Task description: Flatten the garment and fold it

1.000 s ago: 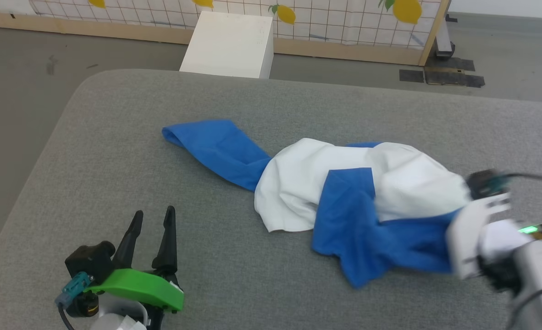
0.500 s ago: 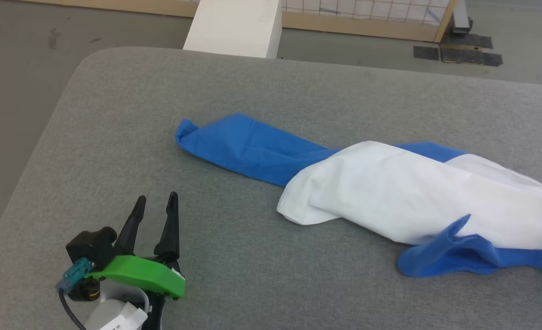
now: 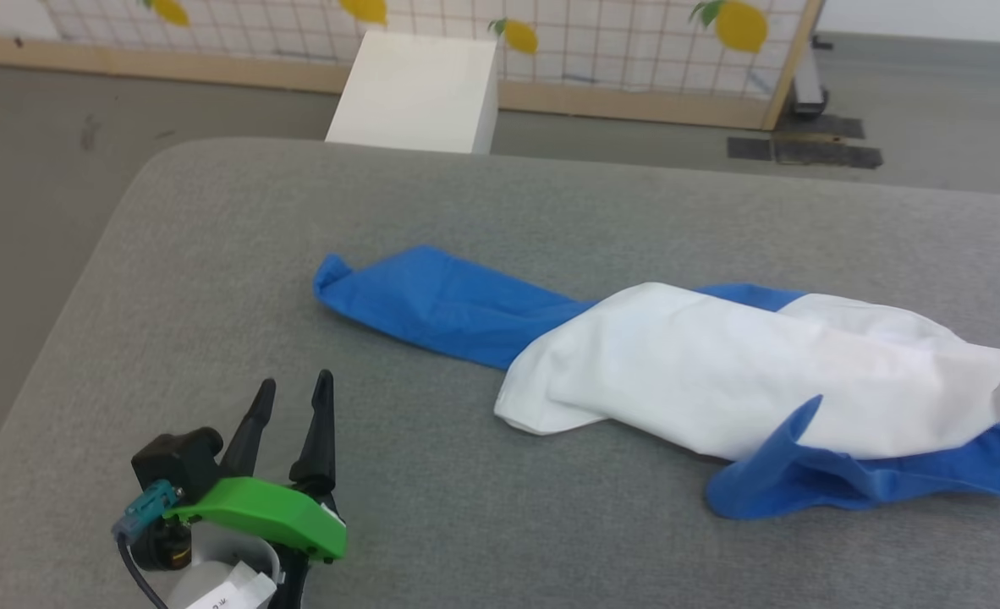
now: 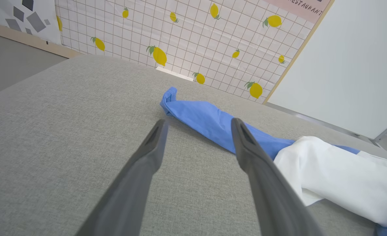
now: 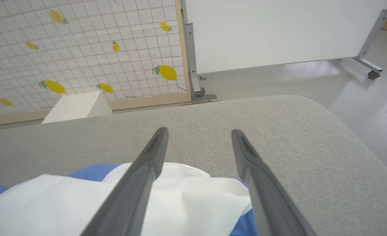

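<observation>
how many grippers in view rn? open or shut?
2. Left gripper: head view's lower left, open, clear of the garment. Right gripper: open, at the garment's right end.

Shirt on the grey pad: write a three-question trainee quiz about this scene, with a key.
1. True or false: the left hand is shut on the shirt.
2. What stands on the floor beyond the pad? A. a white box B. a chair C. a bin
3. Short answer: what colour is the part of the shirt that stretches toward the pad's left side?

Key: 1. False; it is open and apart from the shirt. 2. A. 3. Blue.
</observation>
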Robot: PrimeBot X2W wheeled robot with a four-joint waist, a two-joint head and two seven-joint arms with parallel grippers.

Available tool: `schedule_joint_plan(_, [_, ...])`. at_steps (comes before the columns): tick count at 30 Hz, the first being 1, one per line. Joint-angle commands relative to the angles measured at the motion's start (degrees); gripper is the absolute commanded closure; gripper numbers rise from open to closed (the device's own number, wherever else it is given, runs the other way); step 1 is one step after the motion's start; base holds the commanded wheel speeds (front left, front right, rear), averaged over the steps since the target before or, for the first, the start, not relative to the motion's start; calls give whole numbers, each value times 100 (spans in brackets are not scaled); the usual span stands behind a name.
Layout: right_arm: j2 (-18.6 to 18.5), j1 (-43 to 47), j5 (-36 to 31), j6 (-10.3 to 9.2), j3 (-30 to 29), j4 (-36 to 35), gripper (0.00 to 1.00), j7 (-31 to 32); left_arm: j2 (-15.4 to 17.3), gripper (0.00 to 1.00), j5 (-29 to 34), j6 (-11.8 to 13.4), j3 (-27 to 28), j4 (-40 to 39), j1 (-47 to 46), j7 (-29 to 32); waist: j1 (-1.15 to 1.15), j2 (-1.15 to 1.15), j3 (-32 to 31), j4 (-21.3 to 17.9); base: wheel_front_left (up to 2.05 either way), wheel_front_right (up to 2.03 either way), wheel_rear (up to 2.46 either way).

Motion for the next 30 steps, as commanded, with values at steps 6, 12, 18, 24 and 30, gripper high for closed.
schedule_joint_plan(6, [539, 1220, 547, -10, 149, -768, 0, -682, -153, 0, -174, 107, -18, 40, 152, 130, -1, 38, -445, -557, 0, 0, 0])
schedule_joint_plan(12, [595, 1791, 1200, -10, 398, -833, 0, -941, -318, 0, -325, 151, -168, 170, -35, 535, -1, 38, -487, -915, 0, 0, 0])
schedule_joint_plan(18, [597, 1813, 1246, -10, 551, -967, 0, -956, -496, 0, -290, 388, -680, 711, -1099, 2020, -1, 38, -301, -1101, 0, 0, 0])
schedule_joint_plan(24, [597, 1647, 1208, -10, 695, -1069, 0, -937, -416, 0, 81, 539, -1542, 1775, -2438, 4411, -1, 38, -2, -1239, 0, 0, 0])
schedule_joint_plan(30, [598, 1552, 1323, -10, 934, -986, 0, -1067, -293, 0, 551, 525, -2191, 2705, -3019, 5537, -1, 38, 323, -1426, 0, 0, 0])
